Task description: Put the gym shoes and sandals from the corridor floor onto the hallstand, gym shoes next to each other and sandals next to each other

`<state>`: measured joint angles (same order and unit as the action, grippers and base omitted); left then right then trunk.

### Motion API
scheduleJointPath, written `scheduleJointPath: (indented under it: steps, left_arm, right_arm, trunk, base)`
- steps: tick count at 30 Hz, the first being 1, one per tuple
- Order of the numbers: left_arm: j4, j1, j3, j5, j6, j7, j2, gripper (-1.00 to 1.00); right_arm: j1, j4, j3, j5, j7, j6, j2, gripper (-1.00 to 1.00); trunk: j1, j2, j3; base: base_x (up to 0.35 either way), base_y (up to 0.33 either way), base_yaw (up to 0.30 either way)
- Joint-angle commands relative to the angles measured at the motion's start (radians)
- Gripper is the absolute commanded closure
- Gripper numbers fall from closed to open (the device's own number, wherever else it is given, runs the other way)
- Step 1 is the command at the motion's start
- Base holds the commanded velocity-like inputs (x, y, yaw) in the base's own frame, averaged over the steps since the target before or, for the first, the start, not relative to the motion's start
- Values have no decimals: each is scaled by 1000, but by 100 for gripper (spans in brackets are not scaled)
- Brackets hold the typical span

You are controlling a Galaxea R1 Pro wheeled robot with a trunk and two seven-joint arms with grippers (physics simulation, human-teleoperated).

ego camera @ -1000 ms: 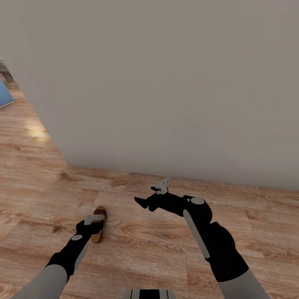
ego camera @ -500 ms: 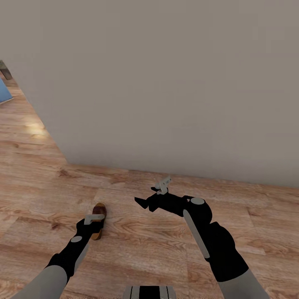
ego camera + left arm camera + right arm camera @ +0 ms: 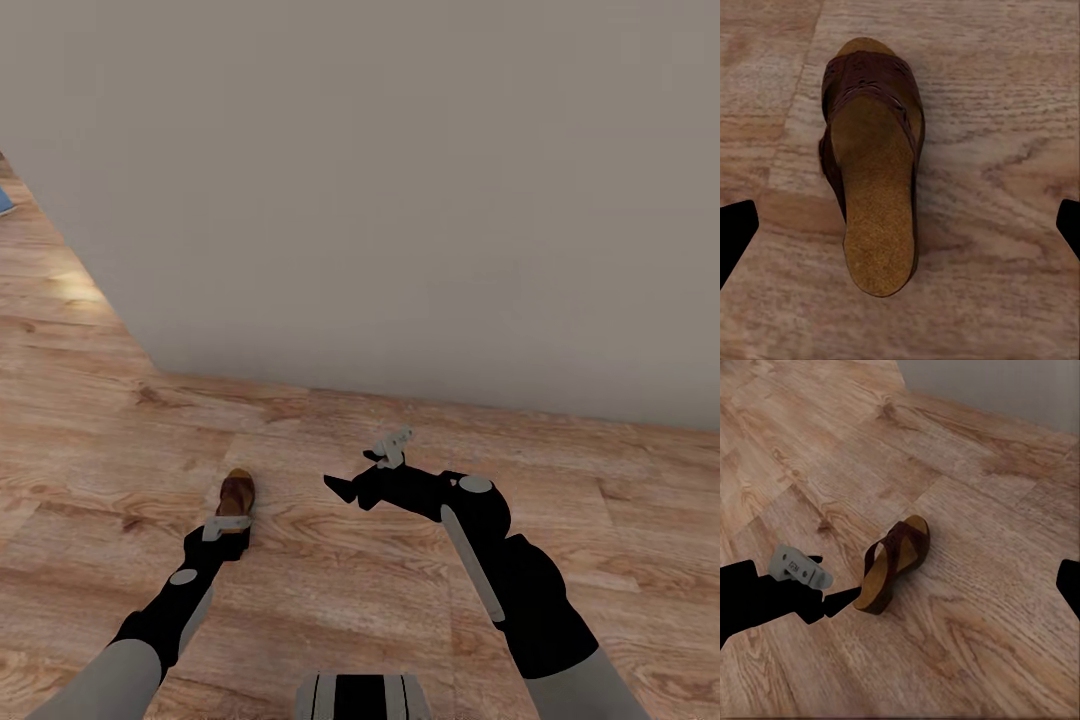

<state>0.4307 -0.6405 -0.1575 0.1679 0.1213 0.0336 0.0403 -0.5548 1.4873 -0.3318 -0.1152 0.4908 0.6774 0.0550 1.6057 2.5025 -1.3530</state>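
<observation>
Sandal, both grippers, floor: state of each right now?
sandal: lying sole-down on the floor, not gripped, nothing touching it.
left gripper: open, hanging over the sandal's heel end, fingertips wide to either side of it.
right gripper: open, holding nothing, held above bare floor off to one side of the sandal.
corridor floor: wood planks, carrying one sandal near the wall.

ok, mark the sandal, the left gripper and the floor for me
sandal (image 3: 874, 225): left wrist view, on the tan footbed.
left gripper (image 3: 844, 600): right wrist view, at its fingertips by the sandal's heel.
floor (image 3: 330, 600): head view, on a bare plank.
</observation>
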Motion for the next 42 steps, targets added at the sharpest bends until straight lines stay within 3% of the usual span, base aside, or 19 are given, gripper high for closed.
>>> scheduleJointPath:
  steps: [1,15,31,42]
  left_arm:
    - [-1,-1,-4,11,4,2,-1,-100]
    - [5,-2,-5,12,5,2,0,-100]
    - [11,-2,-5,12,6,2,1,-100]
    - [10,-2,-5,12,6,2,7,-100]
  right_arm:
    - [-1,1,0,-11,-3,8,0,-100]
    - [-1,0,0,-11,-3,8,0,-100]
    - [-1,-1,0,-11,-2,8,0,-100]
    - [-1,-1,0,-10,-3,8,0,-100]
  trunk:
    - [0,1,-6]
    - [6,4,-82]
    - [6,4,-90]
    - [11,6,-133]
  base:
    - [0,0,0]
    - [0,0,3]
    - [0,0,19]
    - [0,0,0]
